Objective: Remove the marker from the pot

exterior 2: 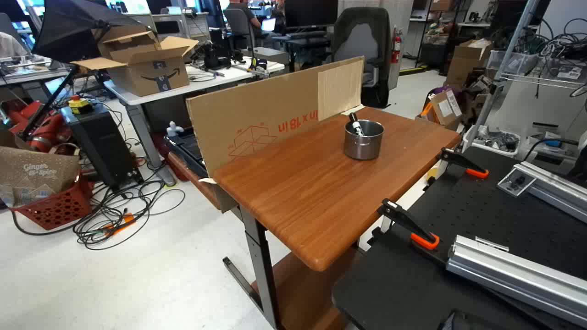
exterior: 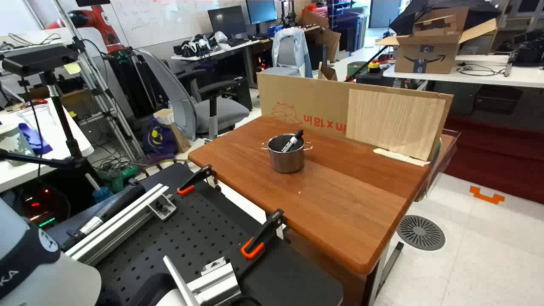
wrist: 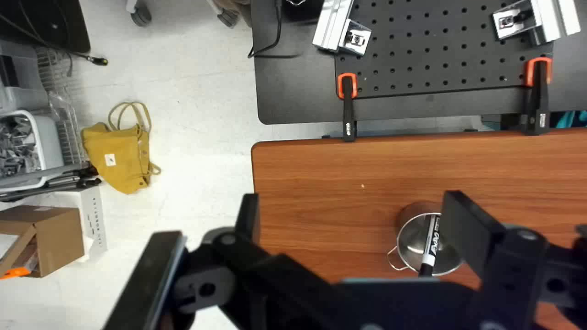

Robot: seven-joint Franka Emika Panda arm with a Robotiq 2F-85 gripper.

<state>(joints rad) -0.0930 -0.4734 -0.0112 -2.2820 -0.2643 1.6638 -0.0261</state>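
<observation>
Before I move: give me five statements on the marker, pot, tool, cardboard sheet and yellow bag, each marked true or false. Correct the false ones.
1. The marker leans in the pot and pokes above its rim. True.
2. The pot is lying on its side. False: it stands upright on the wooden table.
3. The tool is shut on the marker. False: in the wrist view the tool is open, and the marker is in the pot.
4. The cardboard sheet stands upright along an edge of the wooden table. True.
5. The yellow bag is on the wooden table. False: the yellow bag is on the floor.
</observation>
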